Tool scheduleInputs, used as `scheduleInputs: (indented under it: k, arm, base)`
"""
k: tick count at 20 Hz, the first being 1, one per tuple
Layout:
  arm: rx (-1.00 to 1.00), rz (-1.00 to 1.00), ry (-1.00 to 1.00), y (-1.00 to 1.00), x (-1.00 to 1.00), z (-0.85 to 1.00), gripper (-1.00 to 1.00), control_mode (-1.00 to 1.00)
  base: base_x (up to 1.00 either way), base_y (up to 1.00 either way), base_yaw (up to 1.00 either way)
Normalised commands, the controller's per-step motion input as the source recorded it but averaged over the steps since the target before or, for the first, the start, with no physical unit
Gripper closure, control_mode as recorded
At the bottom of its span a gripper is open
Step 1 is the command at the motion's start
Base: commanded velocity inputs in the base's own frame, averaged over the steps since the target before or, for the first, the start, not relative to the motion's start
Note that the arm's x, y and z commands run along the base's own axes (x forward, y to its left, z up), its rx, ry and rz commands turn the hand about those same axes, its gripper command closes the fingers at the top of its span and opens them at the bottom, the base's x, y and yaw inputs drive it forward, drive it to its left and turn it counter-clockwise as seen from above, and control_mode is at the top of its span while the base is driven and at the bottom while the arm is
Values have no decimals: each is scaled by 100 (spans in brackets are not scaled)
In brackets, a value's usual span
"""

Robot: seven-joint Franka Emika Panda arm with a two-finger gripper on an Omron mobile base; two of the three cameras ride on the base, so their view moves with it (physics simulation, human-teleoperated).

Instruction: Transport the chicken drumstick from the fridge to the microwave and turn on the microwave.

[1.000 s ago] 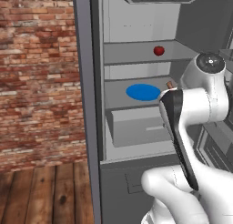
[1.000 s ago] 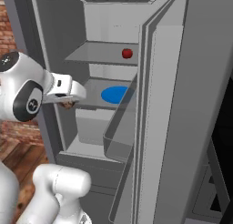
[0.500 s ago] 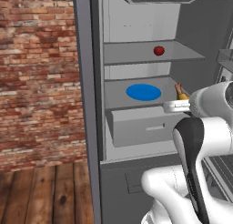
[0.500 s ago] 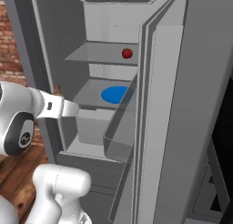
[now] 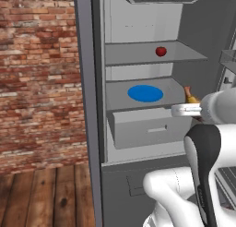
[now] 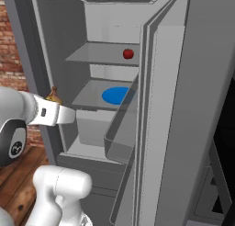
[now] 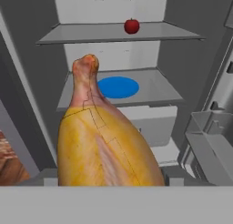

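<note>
fridge (image 5: pixel 87 106) open at twelve o'clock, blue plate (image 5: pixel 145 93) bare at twelve, chicken drumstick (image 7: pixel 102 141) clamped in my closed gripper (image 5: pixel 190 101) at three, clear of the shelves. microwave trip and switch-on remain, i'd say.

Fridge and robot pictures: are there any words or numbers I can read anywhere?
No readable words or numbers anywhere.
The fridge, its shelves, the blue plate and the chicken drumstick bear no writing.
The robot's round joint has small light marks, too small to read.
</note>
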Motion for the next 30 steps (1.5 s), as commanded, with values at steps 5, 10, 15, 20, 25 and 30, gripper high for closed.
scheduleInputs:
  k: [5,10,15,20,25,30]
  arm:
    - [0,0,0,0,-2,0,100,-100]
    - [0,0,0,0,0,0,100,-100]
    - [0,0,0,0,0,0,100,100]
    - [0,0,0,0,0,0,100,100]
    - [0,0,0,0,0,0,100,100]
    - [0,0,0,0,0,0,100,100]
  base:
    - [0,0,0]
    - [0,0,0]
    - [-3,2,0]
    - [-42,3,0]
    - [-31,28,0]
    - [-10,48,-3]
